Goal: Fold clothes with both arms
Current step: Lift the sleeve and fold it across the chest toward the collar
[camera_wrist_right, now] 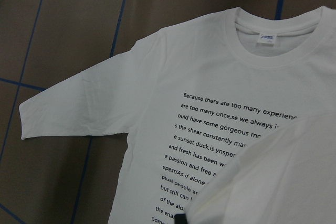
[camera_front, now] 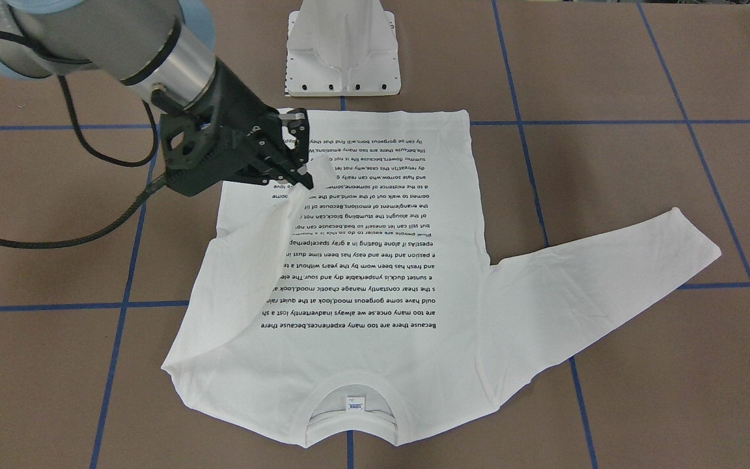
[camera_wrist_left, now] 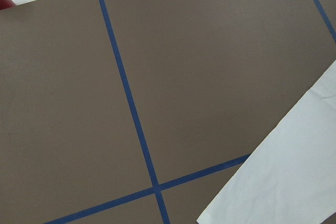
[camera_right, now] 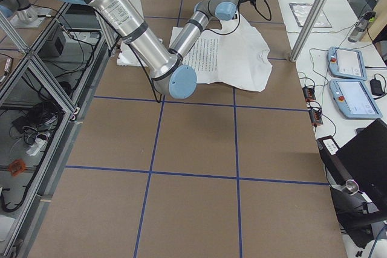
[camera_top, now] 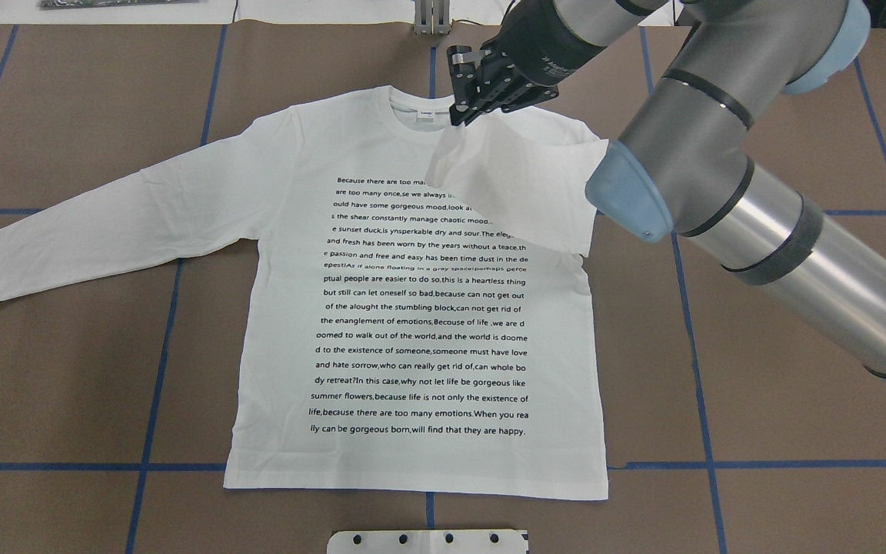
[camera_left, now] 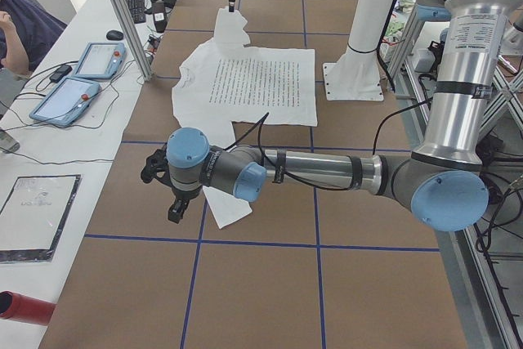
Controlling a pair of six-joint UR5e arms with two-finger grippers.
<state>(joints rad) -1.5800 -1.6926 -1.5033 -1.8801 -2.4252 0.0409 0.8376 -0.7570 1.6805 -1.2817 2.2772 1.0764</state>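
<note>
**One sleeve lifted across the chest, the other flat**

On the left of the overhead view, the outstretched sleeve of the white long-sleeved T-shirt lies flat on the brown table, angled away from the body. The left gripper hangs over the table near this sleeve's cuff. It shows only in the side view, and its jaws are wide open. Its wrist camera sees the cuff's corner and crossing blue tape lines.

The shirt's body lies spread face up at mid-table, with the ribbed collar and the neck label on the far side from the robot. The printed text block runs down the chest, and the hem is near the white pedestal base.

To the right, the lifted sleeve is drawn up and over the upper chest, covering some line ends. The right gripper is clamped on the sleeve's cuff, just beside the collar and above the cloth.
</note>
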